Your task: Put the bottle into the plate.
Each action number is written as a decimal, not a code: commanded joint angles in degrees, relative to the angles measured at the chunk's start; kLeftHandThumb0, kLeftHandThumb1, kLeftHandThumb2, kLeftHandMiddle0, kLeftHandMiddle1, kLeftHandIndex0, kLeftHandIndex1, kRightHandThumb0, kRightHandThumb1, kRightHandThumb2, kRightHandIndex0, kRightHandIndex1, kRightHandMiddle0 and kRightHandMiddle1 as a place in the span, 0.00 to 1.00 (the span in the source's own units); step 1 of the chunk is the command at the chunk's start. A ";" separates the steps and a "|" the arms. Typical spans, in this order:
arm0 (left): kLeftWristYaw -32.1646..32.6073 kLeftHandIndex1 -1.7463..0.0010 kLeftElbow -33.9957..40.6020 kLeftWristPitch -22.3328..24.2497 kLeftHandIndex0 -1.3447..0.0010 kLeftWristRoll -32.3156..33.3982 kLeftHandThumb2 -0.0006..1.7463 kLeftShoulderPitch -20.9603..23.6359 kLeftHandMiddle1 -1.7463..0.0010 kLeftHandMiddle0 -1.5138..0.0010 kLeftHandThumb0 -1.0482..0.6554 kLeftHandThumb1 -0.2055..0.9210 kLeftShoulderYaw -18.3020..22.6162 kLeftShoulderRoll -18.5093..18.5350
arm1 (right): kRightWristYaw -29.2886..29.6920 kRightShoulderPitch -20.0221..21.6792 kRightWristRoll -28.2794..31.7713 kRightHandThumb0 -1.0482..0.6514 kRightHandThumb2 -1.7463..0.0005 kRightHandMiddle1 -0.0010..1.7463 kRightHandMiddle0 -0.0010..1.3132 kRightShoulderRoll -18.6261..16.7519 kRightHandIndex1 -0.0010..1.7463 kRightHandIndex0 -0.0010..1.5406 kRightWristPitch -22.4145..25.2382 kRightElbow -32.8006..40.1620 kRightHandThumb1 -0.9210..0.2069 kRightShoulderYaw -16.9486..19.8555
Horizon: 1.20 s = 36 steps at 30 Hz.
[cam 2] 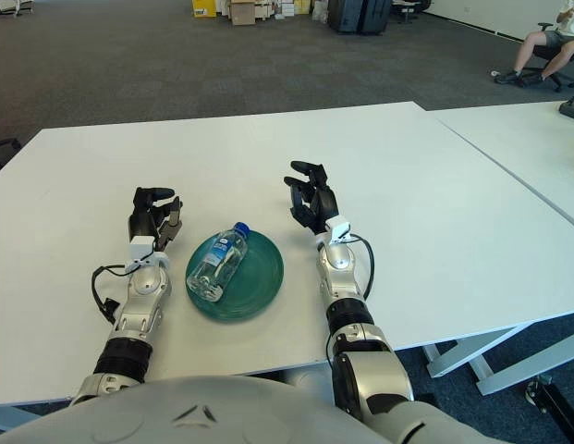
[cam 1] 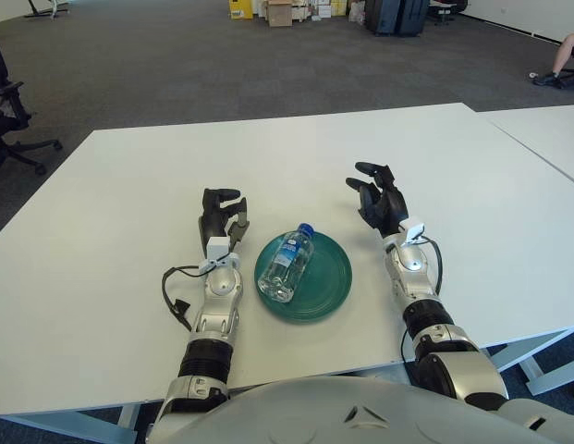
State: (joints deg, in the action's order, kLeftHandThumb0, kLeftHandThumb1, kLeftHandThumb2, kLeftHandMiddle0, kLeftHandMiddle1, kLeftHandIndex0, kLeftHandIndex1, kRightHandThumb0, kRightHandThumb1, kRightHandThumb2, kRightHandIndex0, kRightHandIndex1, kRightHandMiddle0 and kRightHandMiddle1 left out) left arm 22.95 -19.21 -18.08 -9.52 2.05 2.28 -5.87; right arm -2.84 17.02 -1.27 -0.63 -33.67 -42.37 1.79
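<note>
**Q:** Where's the bottle?

**A:** From my remote feed, the clear plastic water bottle (cam 1: 287, 262) lies on its side in the dark green plate (cam 1: 328, 282), blue cap pointing away from the robot. Its base end sits over the plate's left rim, nearest the left arm. The plate is on the white worktop (cam 1: 120, 185), between the two forearms.

**Q:** Right robot hand?

**A:** I see the right robot hand (cam 1: 377, 196) to the right of the plate and a bit farther back, apart from it. Fingers are spread and loosely curved, holding nothing. It is raised off the worktop.

**Q:** Left robot hand?

**A:** The left robot hand (cam 1: 220, 215) shows just left of the plate, near its far-left rim, not touching plate or bottle. Fingers are partly curled, nothing in them. A black cable (cam 1: 171, 296) loops out beside the left forearm on the worktop.

**Q:** Anything else?

**A:** A second white table (cam 1: 545, 129) stands to the right. Behind, grey carpet, an office chair (cam 1: 9, 116) at the left edge, boxes (cam 1: 277, 11) at the far wall, and a seated person's legs (cam 1: 564, 55) at top right.
</note>
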 commanded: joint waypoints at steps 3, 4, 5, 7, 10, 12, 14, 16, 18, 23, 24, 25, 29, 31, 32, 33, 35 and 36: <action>-0.42 0.06 0.51 -0.35 0.78 -0.02 0.25 0.62 0.48 0.60 0.41 1.00 -0.05 0.26 | 5.74 -1.30 -5.73 0.30 0.66 0.54 0.00 0.60 0.37 0.18 10.82 5.91 0.04 -1.96; -0.39 0.06 0.56 -0.36 0.78 -0.07 0.25 0.61 0.48 0.60 0.41 1.00 -0.07 0.25 | 6.16 -1.56 -6.13 0.30 0.67 0.54 0.00 0.58 0.37 0.18 12.64 6.93 0.04 -2.17; -0.35 0.06 0.59 -0.39 0.78 -0.14 0.25 0.59 0.48 0.60 0.41 1.00 -0.10 0.26 | 6.41 -1.85 -6.46 0.30 0.67 0.54 0.00 0.54 0.36 0.18 14.88 8.09 0.05 -2.41; -0.28 0.06 0.65 -0.41 0.78 -0.23 0.25 0.57 0.48 0.60 0.41 1.00 -0.14 0.26 | 6.72 -2.40 -7.00 0.30 0.67 0.53 0.00 0.50 0.36 0.18 18.99 10.24 0.05 -2.91; -0.26 0.06 0.76 -0.30 0.78 -0.28 0.25 0.54 0.48 0.60 0.41 1.00 -0.16 0.25 | 6.53 -3.14 -7.40 0.29 0.67 0.51 0.00 0.56 0.35 0.19 23.86 12.70 0.03 -3.56; -0.33 0.06 1.06 -0.10 0.78 -0.27 0.25 0.41 0.48 0.60 0.41 1.00 -0.19 0.24 | 6.03 -3.65 -7.32 0.28 0.68 0.49 0.00 0.71 0.34 0.20 26.44 14.07 0.01 -3.98; -0.38 0.06 1.29 -0.04 0.78 -0.26 0.25 0.27 0.49 0.60 0.41 1.00 -0.22 0.24 | 6.09 -4.26 -7.21 0.28 0.68 0.48 0.00 0.61 0.34 0.20 26.98 14.64 0.01 -4.28; -0.41 0.06 1.50 -0.01 0.78 -0.25 0.25 0.14 0.49 0.60 0.41 1.00 -0.25 0.25 | 6.30 -4.47 -7.05 0.28 0.67 0.48 0.00 0.51 0.34 0.21 26.38 13.22 0.00 -4.44; -0.43 0.06 1.65 0.13 0.78 -0.23 0.25 0.12 0.49 0.60 0.41 1.00 -0.26 0.24 | 6.43 -4.08 -6.71 0.27 0.67 0.49 0.00 0.47 0.34 0.21 25.19 10.50 0.00 -4.36; -0.53 0.06 1.96 0.33 0.78 -0.15 0.25 0.00 0.49 0.60 0.41 1.00 -0.26 0.24 | 6.65 -3.40 -5.96 0.28 0.68 0.52 0.00 0.19 0.35 0.23 22.82 7.04 0.00 -4.15; -0.55 0.06 2.02 0.39 0.78 -0.13 0.25 -0.02 0.49 0.60 0.41 1.00 -0.26 0.24 | 6.67 -3.35 -5.83 0.28 0.68 0.52 0.00 0.14 0.35 0.23 22.44 6.69 0.00 -4.10; -0.57 0.06 2.06 0.44 0.78 -0.12 0.25 -0.04 0.49 0.60 0.41 1.00 -0.26 0.23 | 6.69 -3.29 -5.73 0.28 0.68 0.53 0.00 0.11 0.35 0.23 22.14 6.41 0.00 -4.07; -0.71 0.06 2.23 0.43 0.78 -0.20 0.25 -0.18 0.49 0.60 0.41 1.00 -0.28 0.32 | 6.56 -3.47 -5.26 0.29 0.69 0.55 0.00 -0.11 0.37 0.24 20.57 5.53 0.00 -3.87; -0.78 0.06 2.35 0.30 0.78 -0.23 0.25 -0.32 0.49 0.60 0.41 1.00 -0.26 0.37 | 6.34 -3.93 -4.96 0.29 0.68 0.56 0.00 -0.31 0.37 0.25 19.46 5.48 0.01 -3.82; -0.84 0.06 2.40 0.24 0.78 -0.18 0.25 -0.38 0.49 0.60 0.41 1.00 -0.24 0.37 | 6.08 -4.23 -4.71 0.30 0.68 0.56 0.00 -0.43 0.38 0.25 18.66 5.50 0.01 -3.78; -0.88 0.06 2.44 0.21 0.78 -0.14 0.25 -0.41 0.49 0.60 0.41 1.00 -0.23 0.37 | 5.90 -4.40 -4.55 0.30 0.68 0.56 0.00 -0.50 0.38 0.25 18.11 5.49 0.01 -3.75; -0.98 0.06 2.55 0.19 0.78 -0.04 0.25 -0.50 0.49 0.60 0.41 1.00 -0.20 0.36 | 5.53 -4.65 -4.16 0.30 0.67 0.55 0.00 -0.60 0.38 0.24 16.97 5.37 0.00 -3.72; -1.02 0.06 2.57 0.21 0.78 -0.01 0.25 -0.52 0.49 0.60 0.41 1.00 -0.19 0.36 | 5.39 -4.76 -3.90 0.30 0.67 0.55 0.00 -0.65 0.38 0.24 16.41 5.28 0.00 -3.68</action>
State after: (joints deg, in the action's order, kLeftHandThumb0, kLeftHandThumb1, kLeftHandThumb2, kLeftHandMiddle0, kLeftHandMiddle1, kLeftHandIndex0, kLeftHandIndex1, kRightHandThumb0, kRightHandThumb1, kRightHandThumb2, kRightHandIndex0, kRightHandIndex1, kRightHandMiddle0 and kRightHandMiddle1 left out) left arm 22.33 -17.56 -17.91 -9.56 1.72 2.01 -5.85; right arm 3.31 13.21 -5.91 -0.91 -16.79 -35.86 -2.02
